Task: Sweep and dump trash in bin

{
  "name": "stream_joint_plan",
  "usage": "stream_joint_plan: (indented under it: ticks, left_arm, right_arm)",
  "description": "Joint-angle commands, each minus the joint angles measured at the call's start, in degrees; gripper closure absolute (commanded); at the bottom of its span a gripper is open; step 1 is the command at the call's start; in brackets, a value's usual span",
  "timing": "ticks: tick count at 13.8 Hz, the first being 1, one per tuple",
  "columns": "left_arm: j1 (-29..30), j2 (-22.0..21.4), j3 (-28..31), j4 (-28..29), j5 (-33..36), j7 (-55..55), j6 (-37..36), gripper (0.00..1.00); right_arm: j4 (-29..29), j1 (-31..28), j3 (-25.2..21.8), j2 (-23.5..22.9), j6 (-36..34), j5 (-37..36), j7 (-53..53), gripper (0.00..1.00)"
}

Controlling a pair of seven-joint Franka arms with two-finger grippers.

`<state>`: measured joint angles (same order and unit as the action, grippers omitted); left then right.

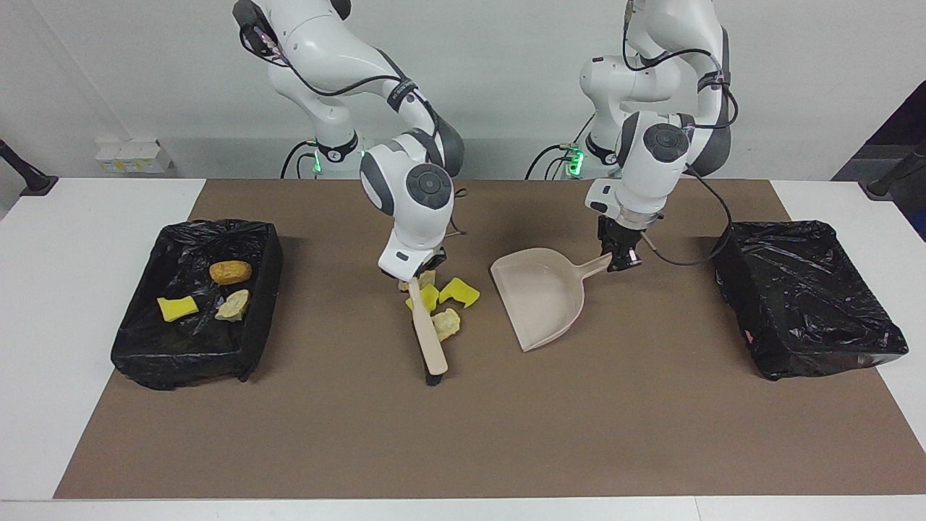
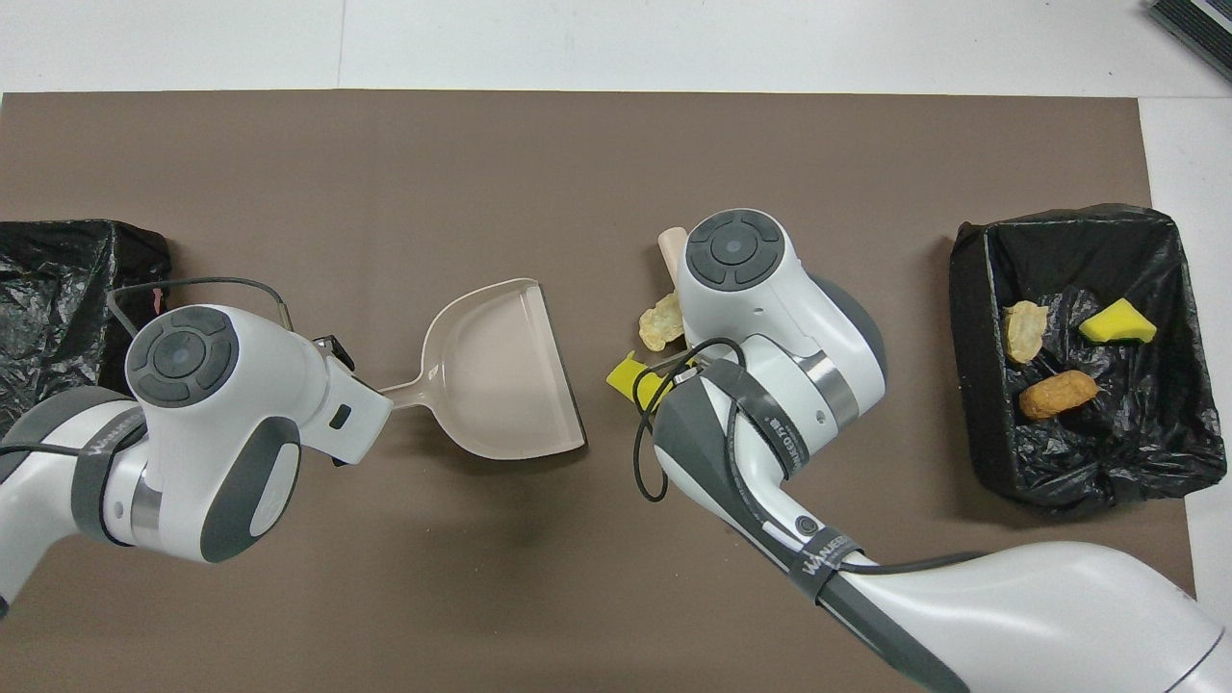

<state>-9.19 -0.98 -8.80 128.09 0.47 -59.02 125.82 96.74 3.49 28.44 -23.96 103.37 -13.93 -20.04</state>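
Facing view only: brush (image 1: 427, 329) bristles.

Trash (image 1: 445, 300) between brush (image 1: 427, 333) and dustpan (image 1: 539, 297)

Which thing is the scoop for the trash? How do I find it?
Look at the middle of the brown mat. Beside the pile of yellow and beige scraps lies the dustpan. It is the only wide, flat, pale beige tray with a handle, held by the left gripper.

Overhead, the right arm (image 2: 770, 366) hides most of the brush (image 2: 669, 252) and some trash (image 2: 630, 377). A bin (image 2: 58, 298) at centre left is cut by the frame's edge.
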Motion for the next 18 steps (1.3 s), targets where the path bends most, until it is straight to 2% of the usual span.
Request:
stream_joint_plan:
  ticks: [1,5,11,13,14,18]
  left_arm:
    - [-0.4,-2.4,0.5,2.6,-0.6,0.5,1.5,1.00]
    - [-0.4,-2.4,0.5,2.6,-0.6,0.9,1.5,1.00]
    - [-0.3,-2.4,0.5,2.5,-0.6,2.1,1.4,1.00]
    - [-0.3,-2.3,0.6,2.5,-0.6,2.1,1.4,1.00]
    - [-0.2,-2.3,0.6,2.5,-0.6,2.1,1.4,1.00]
    - [-0.2,-2.3,0.6,2.5,-0.6,2.1,1.3,1.00]
  right_arm:
    - [3.1,0.6,0.5,2.4,1.1,4.5,-1.3,1.00]
    - [5.0,4.9,0.7,4.1,5.3,9.8,-6.1,1.00]
    - [3.0,11.2,0.7,4.1,10.6,15.6,-11.9,1.00]
    - [2.4,11.4,0.7,4.7,9.9,15.6,-15.2,1.00]
    - [2.6,10.4,0.7,6.6,9.2,15.7,-15.3,1.00]
    - [4.6,5.9,0.7,12.5,-1.2,15.7,-13.3,1.00]
